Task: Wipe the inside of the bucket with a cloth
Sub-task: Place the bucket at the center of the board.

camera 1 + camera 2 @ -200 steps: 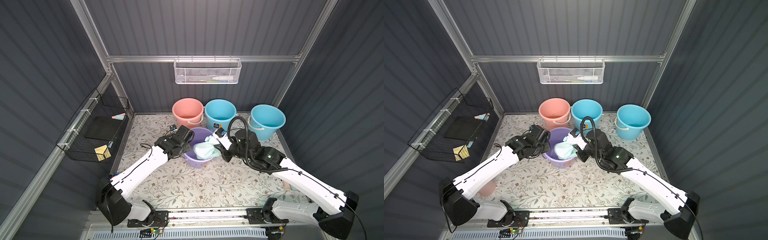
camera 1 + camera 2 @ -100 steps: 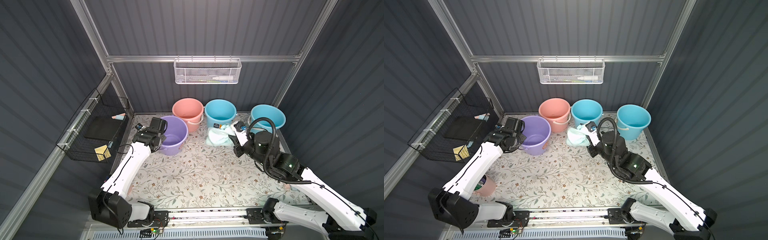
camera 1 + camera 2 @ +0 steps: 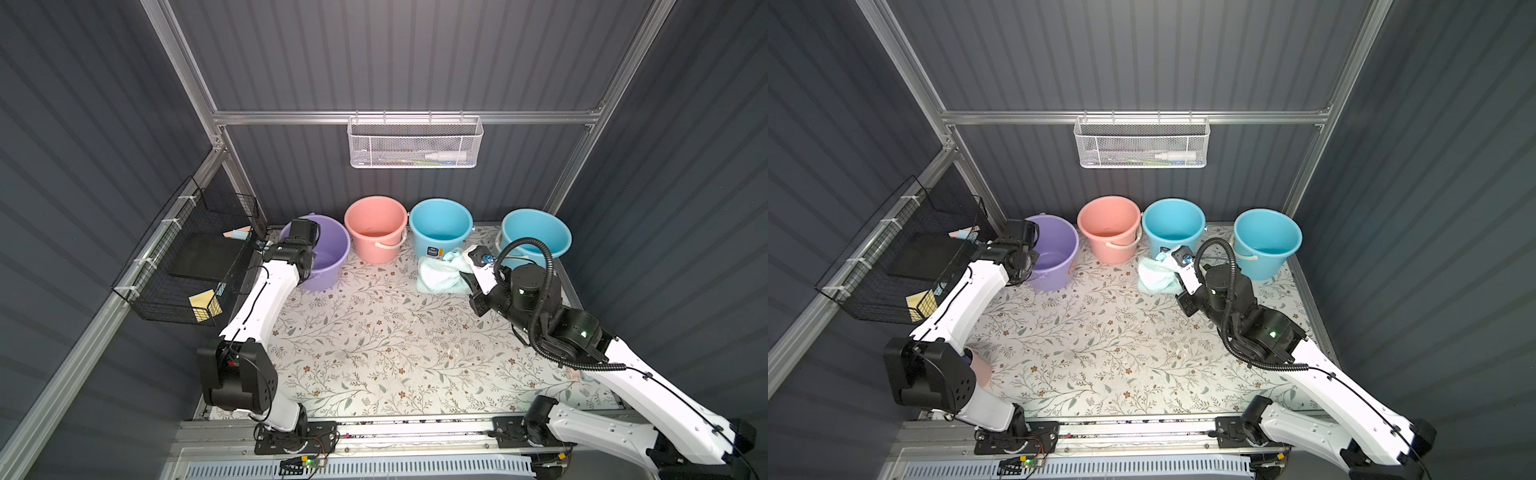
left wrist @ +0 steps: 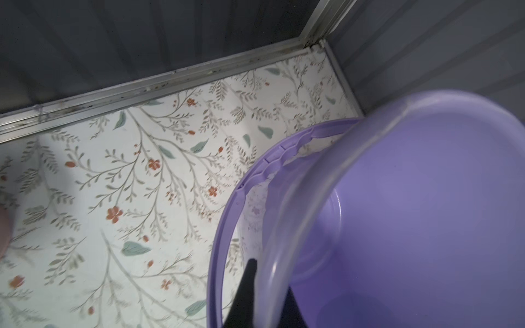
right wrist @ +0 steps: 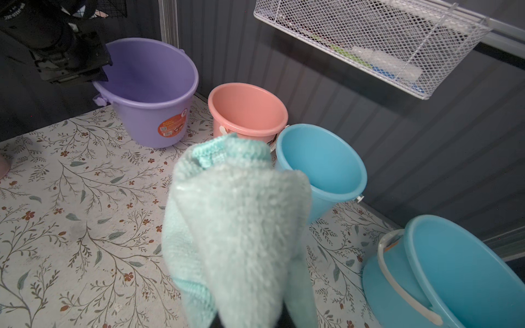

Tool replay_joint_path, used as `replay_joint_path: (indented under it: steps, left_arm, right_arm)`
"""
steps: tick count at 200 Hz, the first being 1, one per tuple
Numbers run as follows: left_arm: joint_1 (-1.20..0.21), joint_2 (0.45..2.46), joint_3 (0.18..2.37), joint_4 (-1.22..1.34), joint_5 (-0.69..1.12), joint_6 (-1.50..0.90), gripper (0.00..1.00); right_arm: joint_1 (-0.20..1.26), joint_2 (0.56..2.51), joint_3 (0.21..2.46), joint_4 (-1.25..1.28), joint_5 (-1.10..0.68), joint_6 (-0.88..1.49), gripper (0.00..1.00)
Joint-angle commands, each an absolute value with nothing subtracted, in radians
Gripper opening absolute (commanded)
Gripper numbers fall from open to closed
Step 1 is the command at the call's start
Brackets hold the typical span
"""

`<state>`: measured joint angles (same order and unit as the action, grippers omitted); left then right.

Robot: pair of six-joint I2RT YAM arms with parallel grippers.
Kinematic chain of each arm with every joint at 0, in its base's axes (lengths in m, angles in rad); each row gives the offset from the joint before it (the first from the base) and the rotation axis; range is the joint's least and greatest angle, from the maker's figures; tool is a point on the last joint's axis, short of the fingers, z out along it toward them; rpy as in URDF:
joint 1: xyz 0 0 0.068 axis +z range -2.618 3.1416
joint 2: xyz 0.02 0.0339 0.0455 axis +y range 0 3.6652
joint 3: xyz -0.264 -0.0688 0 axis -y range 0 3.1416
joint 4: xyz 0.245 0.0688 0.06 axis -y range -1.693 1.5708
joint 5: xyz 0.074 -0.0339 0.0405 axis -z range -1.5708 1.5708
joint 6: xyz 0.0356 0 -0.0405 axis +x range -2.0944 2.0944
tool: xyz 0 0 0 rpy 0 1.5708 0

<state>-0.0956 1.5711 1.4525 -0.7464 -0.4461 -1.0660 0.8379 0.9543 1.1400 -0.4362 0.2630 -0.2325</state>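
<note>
Right wrist view: right tool [image 5: 252, 318] clamps the cloth [image 5: 238, 227], left tool [image 5: 99, 75] pinches the purple bucket [image 5: 153, 113].

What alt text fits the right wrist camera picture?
A mint-green cloth, pinched in the right tool, fills the foreground. Behind it are a purple bucket, a pink bucket and two blue buckets on a floral mat.

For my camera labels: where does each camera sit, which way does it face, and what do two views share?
Top views: high in front, facing down and back; left arm, right arm show.
Left wrist: looks into the purple plastic bucket; left tool clamps its rim.
Right wrist: faces the bucket row; pale green fluffy cloth covers the right tool.
Both wrist views share that bucket.
</note>
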Motion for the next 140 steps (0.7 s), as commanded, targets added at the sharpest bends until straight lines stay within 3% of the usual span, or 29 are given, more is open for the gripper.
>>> replay_joint_path:
  steps: [1,82,103,140]
  left_arm:
    - [-0.057,1.614,1.504,-0.648,-0.457,-1.066,0.02]
    - [-0.015,1.888,1.736,-0.575,-0.407,-1.062,0.1]
    - [-0.012,1.931,1.778,-0.594,-0.413,-1.083,0.19]
    - [-0.012,1.969,1.809,-0.626,-0.369,-1.104,0.22]
  right_arm:
    - [0.839,0.946,1.169,-0.448,0.265,-0.245,0.0]
    - [0.839,0.928,1.183,-0.5,0.267,-0.231,0.0]
    - [0.84,0.924,1.184,-0.508,0.268,-0.229,0.0]
    - [0.839,0.919,1.182,-0.513,0.27,-0.228,0.0]
